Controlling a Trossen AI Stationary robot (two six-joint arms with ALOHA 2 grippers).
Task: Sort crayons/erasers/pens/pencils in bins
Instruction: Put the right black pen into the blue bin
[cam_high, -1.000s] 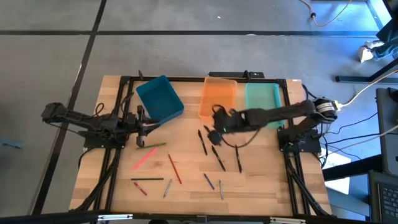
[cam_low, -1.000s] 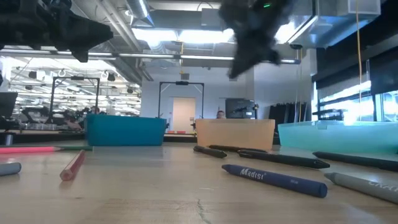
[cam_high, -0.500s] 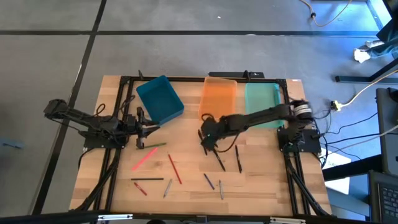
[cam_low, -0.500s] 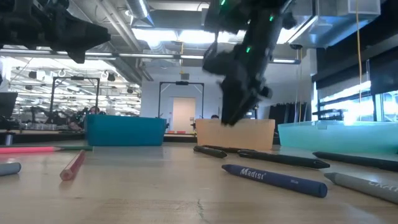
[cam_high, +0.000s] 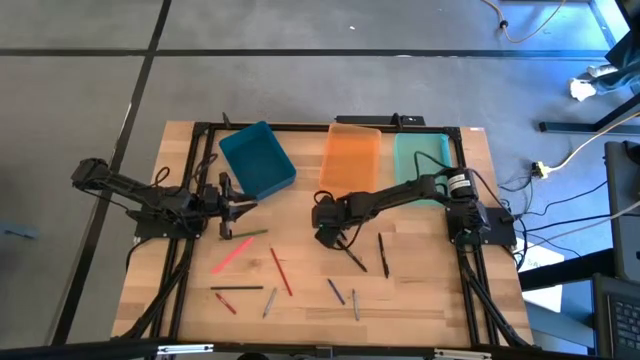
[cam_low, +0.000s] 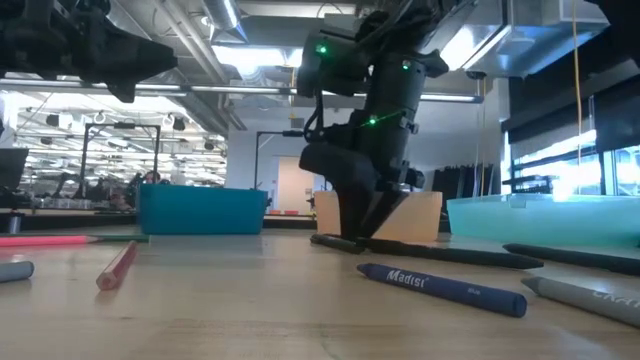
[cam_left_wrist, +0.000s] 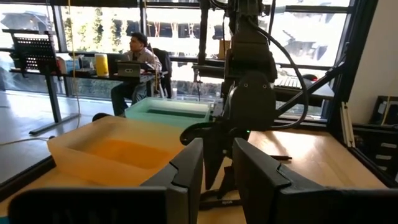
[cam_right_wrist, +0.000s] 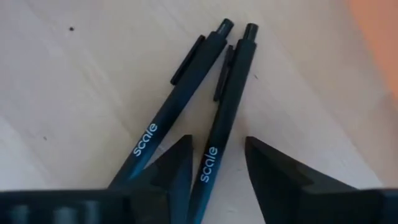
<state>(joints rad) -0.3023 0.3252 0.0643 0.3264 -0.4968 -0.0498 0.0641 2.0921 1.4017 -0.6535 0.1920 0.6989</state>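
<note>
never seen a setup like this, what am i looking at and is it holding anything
Two robot arms work at a wooden table. One camera looks down from above, one sits at table height, and one rides on each wrist. Three bins stand at the far edge: blue, orange and mint. Pens and crayons lie scattered on the wood. The right tool is down over two black pens, fingers open with one pen between them, nothing lifted. The left tool waits beside the blue bin, holding nothing visible.

The left gripper's own fingers (cam_left_wrist: 186, 177) stand slightly parted; beyond them the right arm (cam_left_wrist: 249, 87) reaches down beside the orange bin (cam_left_wrist: 106, 152), mint bin (cam_left_wrist: 168, 112) behind, person seated (cam_left_wrist: 134, 65) beyond
</note>
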